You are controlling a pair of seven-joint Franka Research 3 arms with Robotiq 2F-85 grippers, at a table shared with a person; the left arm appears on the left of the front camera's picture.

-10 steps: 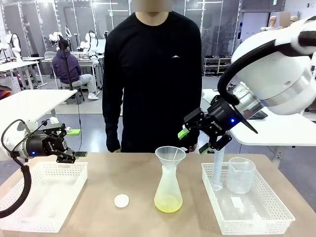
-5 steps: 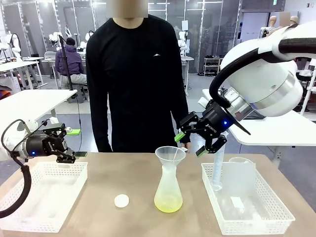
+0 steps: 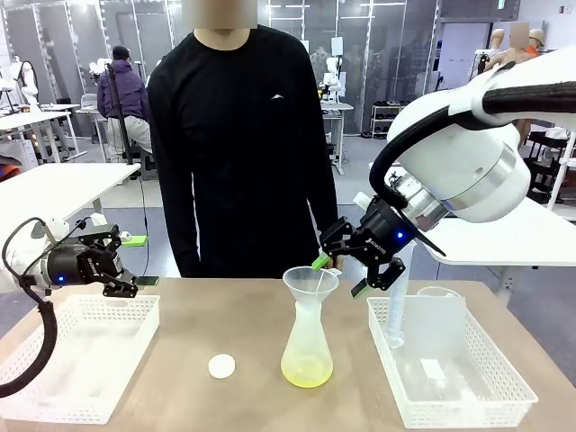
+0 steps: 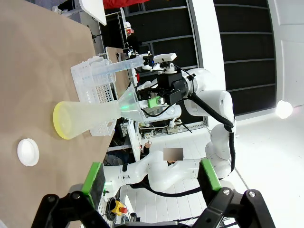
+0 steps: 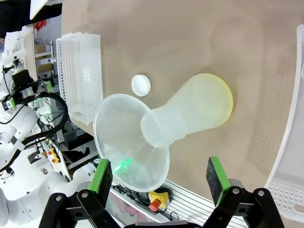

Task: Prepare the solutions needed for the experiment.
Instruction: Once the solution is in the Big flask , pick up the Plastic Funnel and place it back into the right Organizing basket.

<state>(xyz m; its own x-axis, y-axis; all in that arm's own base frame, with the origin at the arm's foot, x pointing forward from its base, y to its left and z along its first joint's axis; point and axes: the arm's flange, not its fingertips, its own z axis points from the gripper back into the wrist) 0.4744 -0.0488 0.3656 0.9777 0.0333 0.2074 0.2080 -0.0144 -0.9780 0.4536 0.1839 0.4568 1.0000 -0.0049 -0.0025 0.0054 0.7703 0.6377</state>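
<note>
My right arm reaches in from the right, its big white elbow raised high above the surface and the wrist angled down toward the middle. My right gripper (image 3: 340,274) hangs released, fingers spread with nothing between them, just above the far right edge of the funnel (image 3: 310,281). I cannot tell whether one green pad brushes the rim. In my right wrist view, the funnel's mouth (image 5: 128,137) lies below, between my spread fingers. It sits in the neck of the frosted flask (image 5: 199,111).

The flask (image 3: 307,346) stands upright in the middle of the surface (image 3: 252,315), and the solution (image 3: 307,373) lies in its base as a shallow yellow-green layer. A small white disc (image 3: 221,365) rests on the surface just left of it.

My left arm is low at the left edge, forearm almost level, with the left gripper (image 3: 135,263) also released and empty, held over the far edge of the left white basket (image 3: 81,310) and pointing across toward the flask. The right white basket (image 3: 468,396) holds a clear cylinder (image 3: 397,310). A person (image 3: 238,135) in black stands at the far side.
</note>
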